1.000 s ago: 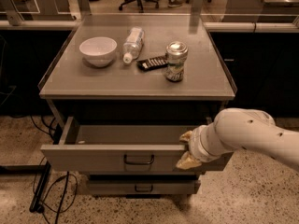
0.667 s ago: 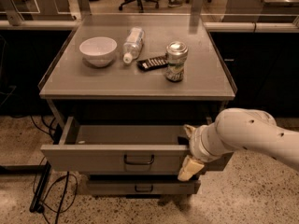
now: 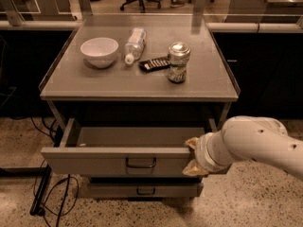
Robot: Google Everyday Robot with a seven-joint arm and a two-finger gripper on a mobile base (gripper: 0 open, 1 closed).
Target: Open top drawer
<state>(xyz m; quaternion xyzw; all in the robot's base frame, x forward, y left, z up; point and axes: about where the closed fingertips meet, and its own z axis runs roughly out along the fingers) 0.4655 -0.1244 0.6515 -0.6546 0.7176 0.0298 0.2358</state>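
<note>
The top drawer [image 3: 90, 161] of the grey cabinet is pulled out, and its grey tray interior [image 3: 137, 137] shows bare. Its dark U-shaped handle [image 3: 140, 163] sits at the centre of the front. My gripper [image 3: 193, 157] is at the right end of the drawer front, to the right of the handle and not on it. It is open, with one tan fingertip [image 3: 191, 143] at the front's top edge and the other lower down. My white arm [image 3: 255, 143] reaches in from the right.
A lower drawer [image 3: 142, 189] is closed beneath. On the cabinet top [image 3: 208, 86] stand a white bowl [image 3: 99, 51], a lying plastic bottle [image 3: 134, 44], a dark flat bar [image 3: 154, 64] and a can [image 3: 178, 62]. Cables [image 3: 45, 188] lie on the floor at the left.
The gripper's lower fingertip has risen a little beside the drawer front. The drawer has stayed pulled out.
</note>
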